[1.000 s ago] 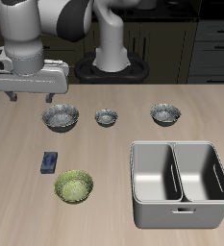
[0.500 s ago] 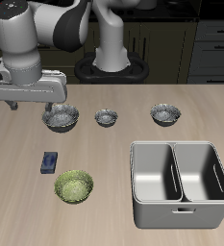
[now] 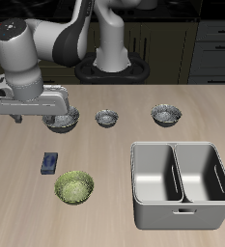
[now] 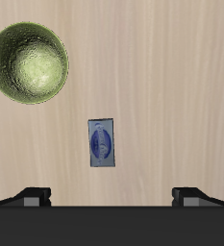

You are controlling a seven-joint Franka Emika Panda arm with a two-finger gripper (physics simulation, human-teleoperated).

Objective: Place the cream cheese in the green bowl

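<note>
The cream cheese is a small dark blue box with a paler label, lying flat on the wooden table; it also shows in the wrist view. The green bowl stands just beside it, nearer the table's front edge, and appears in the wrist view too; it is empty. My gripper is open and empty, hanging well above the table, a little behind the cream cheese. In the wrist view the gripper has its fingertips spread wide, with the box just ahead of them.
Three grey metallic bowls stand in a row farther back: one partly behind my gripper, a small one, and another. A grey two-compartment bin stands near the front edge. The robot base is at the back.
The gripper has come down and moved toward the table's front, closer to the cream cheese. It stayed open. The objects have not moved.
</note>
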